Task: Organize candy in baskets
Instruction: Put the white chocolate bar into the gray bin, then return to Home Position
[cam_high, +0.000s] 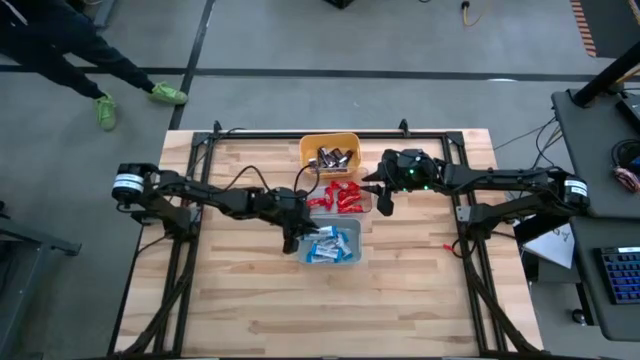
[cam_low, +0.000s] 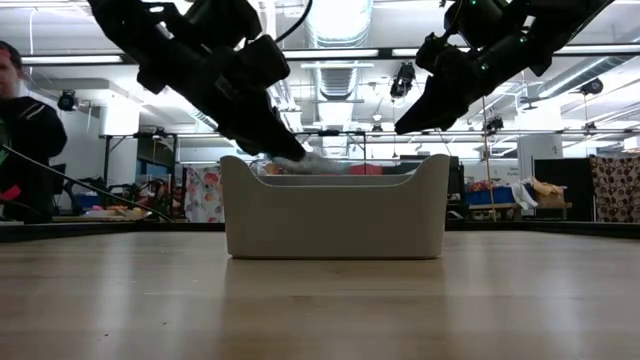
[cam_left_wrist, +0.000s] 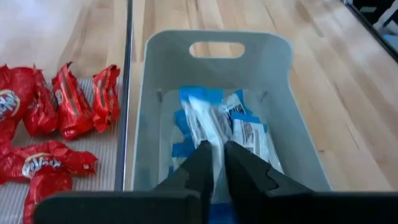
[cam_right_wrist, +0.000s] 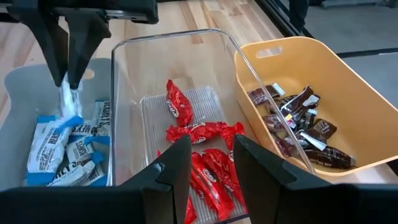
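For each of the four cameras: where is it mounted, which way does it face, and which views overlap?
High view: overhead, straight down on table; both arms, three baskets.
Low view: table height, level across; grey-blue basket, both grippers above it.
Left wrist view: past left gripper into the grey-blue basket's blue-and-white candy.
Right wrist view: past right gripper over clear basket, red candy, yellow-orange basket.
Shared: both wrist views show the blue-and-white and red candy.

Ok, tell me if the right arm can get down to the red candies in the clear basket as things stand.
Probably yes. The right gripper hangs with fingers apart just above the clear basket, whose top is open over the red candies. The left gripper is busy in the grey-blue basket beside it, out of the way.
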